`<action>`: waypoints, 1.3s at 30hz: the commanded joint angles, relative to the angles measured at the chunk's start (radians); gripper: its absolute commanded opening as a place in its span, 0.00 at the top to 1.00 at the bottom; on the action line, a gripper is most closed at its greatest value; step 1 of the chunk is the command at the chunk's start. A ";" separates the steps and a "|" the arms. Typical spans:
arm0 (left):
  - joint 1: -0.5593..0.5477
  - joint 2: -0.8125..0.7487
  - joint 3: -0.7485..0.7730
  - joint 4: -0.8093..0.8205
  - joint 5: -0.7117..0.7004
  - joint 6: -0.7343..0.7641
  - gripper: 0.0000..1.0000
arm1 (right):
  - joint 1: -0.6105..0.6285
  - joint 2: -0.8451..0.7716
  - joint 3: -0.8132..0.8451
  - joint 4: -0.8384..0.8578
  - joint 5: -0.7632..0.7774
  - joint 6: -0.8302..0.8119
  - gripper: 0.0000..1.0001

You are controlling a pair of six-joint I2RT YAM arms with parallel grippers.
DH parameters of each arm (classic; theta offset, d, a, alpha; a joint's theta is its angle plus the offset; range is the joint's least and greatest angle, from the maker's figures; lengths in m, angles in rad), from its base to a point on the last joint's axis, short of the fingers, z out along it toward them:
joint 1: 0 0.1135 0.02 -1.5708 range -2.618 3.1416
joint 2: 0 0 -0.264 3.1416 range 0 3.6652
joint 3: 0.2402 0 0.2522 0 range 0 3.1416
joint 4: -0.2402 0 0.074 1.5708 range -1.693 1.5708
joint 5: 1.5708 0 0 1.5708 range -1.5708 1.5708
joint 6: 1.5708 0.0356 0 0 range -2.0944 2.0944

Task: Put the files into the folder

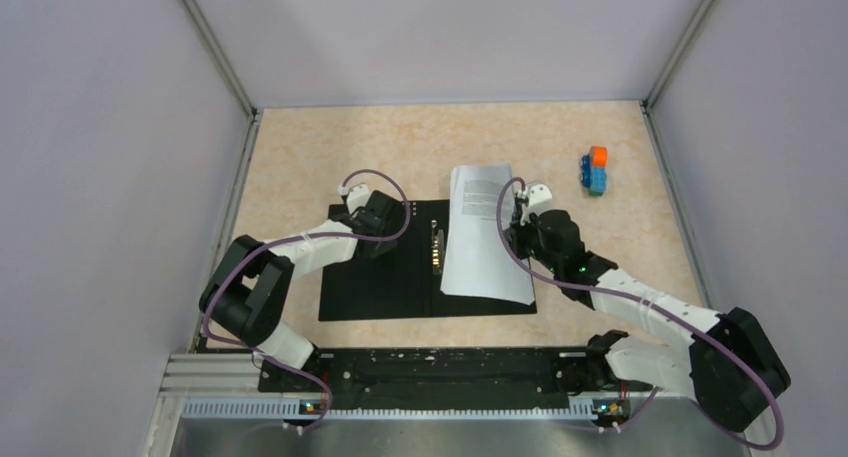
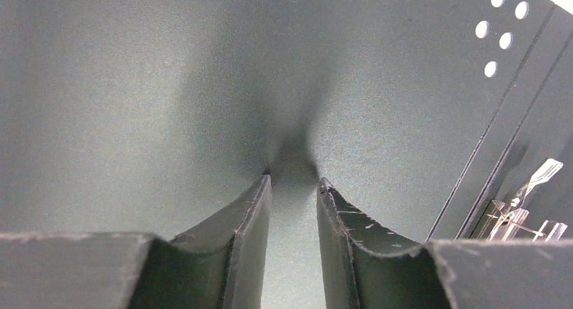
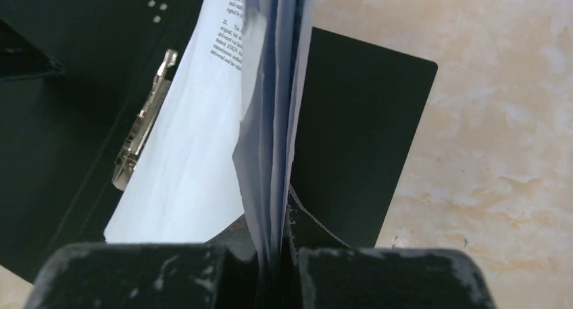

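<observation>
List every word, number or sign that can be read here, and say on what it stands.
"original, but": on the files, right wrist view, line cut off.
"delivered and": same sheet, a lower line, cut off.
Other print on the files: too small or blurred to read.
On the folder and the toy blocks: no text seen.

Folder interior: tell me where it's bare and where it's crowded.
Bare: the folder left of the clip, between the left gripper and the near edge. Crowded: the right half, under the files pinched by the right gripper.
</observation>
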 commanded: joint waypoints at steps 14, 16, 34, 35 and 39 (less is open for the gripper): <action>0.010 0.015 0.029 -0.008 -0.009 0.019 0.64 | 0.045 -0.066 -0.132 0.178 -0.016 0.026 1.00; 0.010 0.015 0.031 -0.008 -0.011 0.021 0.64 | 0.045 -0.043 -0.130 0.177 0.014 0.027 1.00; 0.012 0.042 0.050 -0.006 0.000 0.033 0.64 | 0.045 0.114 -0.037 0.155 -0.061 -0.028 1.00; 0.012 0.043 0.050 -0.006 0.001 0.034 0.64 | 0.045 0.114 -0.035 0.155 -0.070 -0.031 1.00; 0.013 0.045 0.053 -0.005 0.003 0.036 0.64 | 0.047 0.119 -0.028 0.152 -0.116 -0.042 1.00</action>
